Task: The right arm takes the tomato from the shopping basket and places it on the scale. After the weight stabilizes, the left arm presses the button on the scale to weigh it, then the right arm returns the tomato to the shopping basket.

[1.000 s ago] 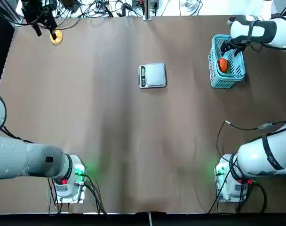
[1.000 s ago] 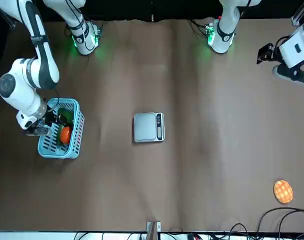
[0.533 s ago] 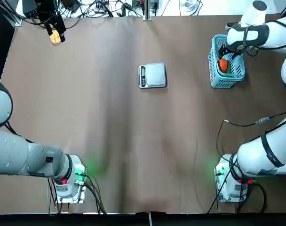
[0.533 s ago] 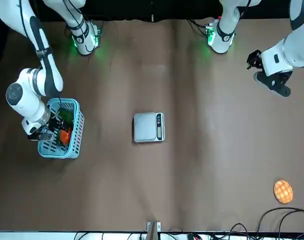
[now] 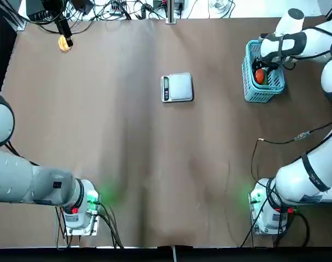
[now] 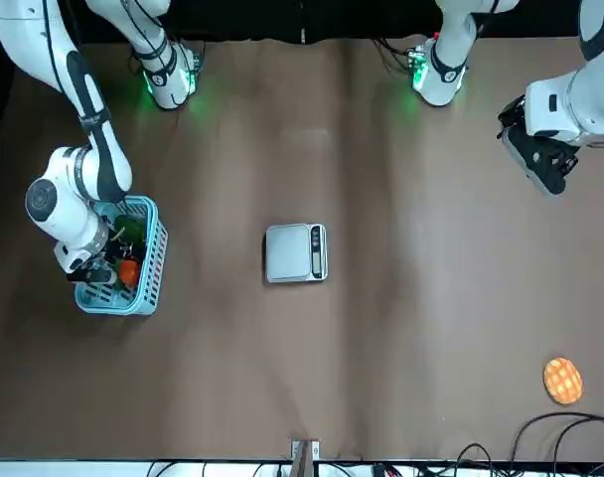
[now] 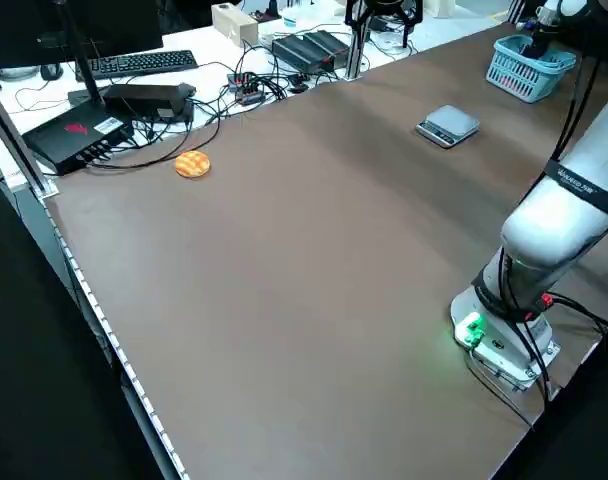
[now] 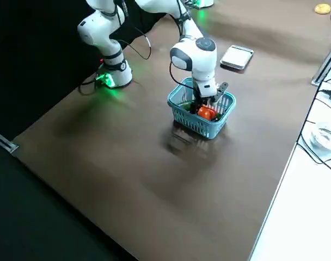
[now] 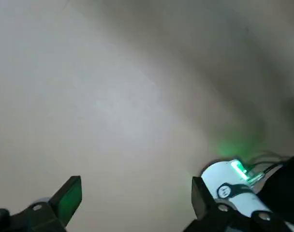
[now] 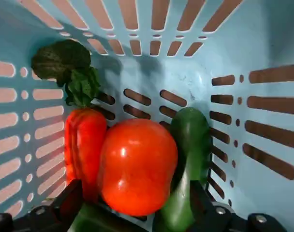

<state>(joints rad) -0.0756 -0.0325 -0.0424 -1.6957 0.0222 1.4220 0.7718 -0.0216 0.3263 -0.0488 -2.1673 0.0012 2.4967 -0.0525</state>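
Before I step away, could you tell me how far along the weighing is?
Nothing looks finished: the scale has nothing on it. In hand: the right pincer is open inside the basket, around the tomato. Left: lifting, weighing, the left pincer's button press, and the return.

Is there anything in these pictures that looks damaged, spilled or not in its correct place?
Nothing stands out: the small silver-grey square scale sits flat, and the glossy orange-red tomato lies in the upright light-blue lattice basket between the open fingers of the right gripper.
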